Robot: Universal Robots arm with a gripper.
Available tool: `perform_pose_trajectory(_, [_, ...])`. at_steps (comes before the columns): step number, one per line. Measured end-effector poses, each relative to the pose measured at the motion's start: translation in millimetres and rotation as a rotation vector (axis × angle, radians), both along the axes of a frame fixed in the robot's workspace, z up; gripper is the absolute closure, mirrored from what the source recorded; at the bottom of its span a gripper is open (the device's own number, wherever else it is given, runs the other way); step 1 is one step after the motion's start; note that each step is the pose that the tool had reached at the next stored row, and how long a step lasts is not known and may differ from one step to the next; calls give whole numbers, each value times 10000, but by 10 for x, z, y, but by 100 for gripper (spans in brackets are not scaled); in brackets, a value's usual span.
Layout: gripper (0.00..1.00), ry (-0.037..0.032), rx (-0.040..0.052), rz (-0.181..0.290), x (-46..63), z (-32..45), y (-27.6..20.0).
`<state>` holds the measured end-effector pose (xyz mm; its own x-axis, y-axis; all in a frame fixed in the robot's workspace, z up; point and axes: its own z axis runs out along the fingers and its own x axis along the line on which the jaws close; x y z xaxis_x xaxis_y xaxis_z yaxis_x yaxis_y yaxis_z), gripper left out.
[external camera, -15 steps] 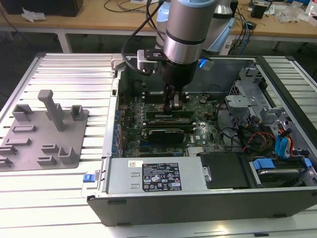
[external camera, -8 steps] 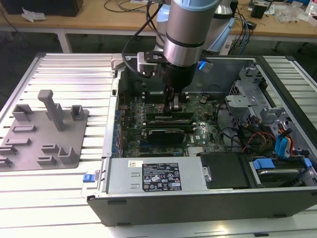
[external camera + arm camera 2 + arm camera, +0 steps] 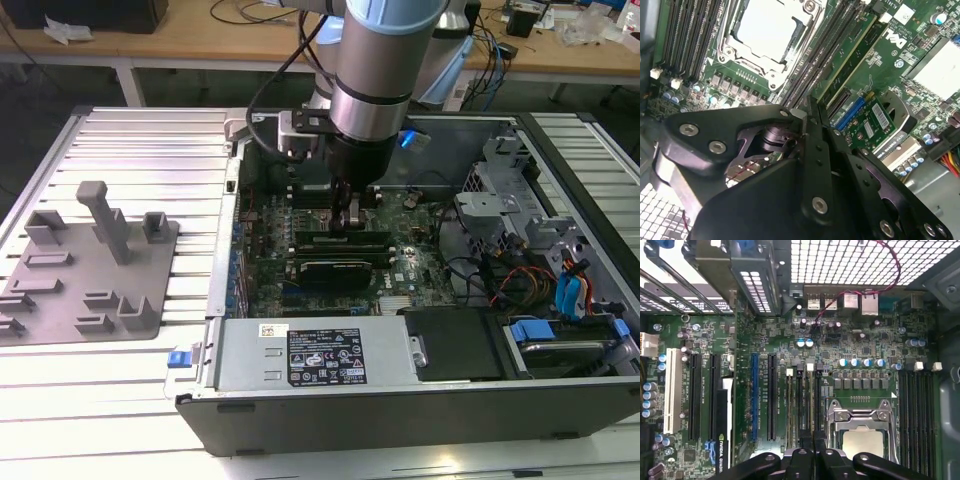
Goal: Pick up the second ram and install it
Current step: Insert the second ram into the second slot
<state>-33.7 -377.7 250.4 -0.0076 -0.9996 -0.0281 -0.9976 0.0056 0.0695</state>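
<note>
My gripper (image 3: 350,218) reaches down into the open computer case (image 3: 200,400), onto the motherboard's memory slots just behind a black expansion card (image 3: 340,268). In both wrist views its black fingers are pressed together, gripper (image 3: 812,112) and gripper (image 3: 813,447). The second ram (image 3: 850,57), a long thin green stick, runs out from the fingertips along a memory slot, low against the board. The half behind the gripper body is hidden. Whether it is fully seated I cannot tell.
The silver processor socket (image 3: 770,30) lies right beside the slots, with more dark memory slots (image 3: 915,415) on its far side. A grey tray (image 3: 60,300) with upright pegs sits outside the case on the exterior view's left. Power supply (image 3: 320,355) and drive cage (image 3: 500,200) crowd the case.
</note>
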Motion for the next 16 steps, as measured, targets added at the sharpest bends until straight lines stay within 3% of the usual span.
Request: perform_pose_trajectory(16, [91,-9,0,133,26,-68,0])
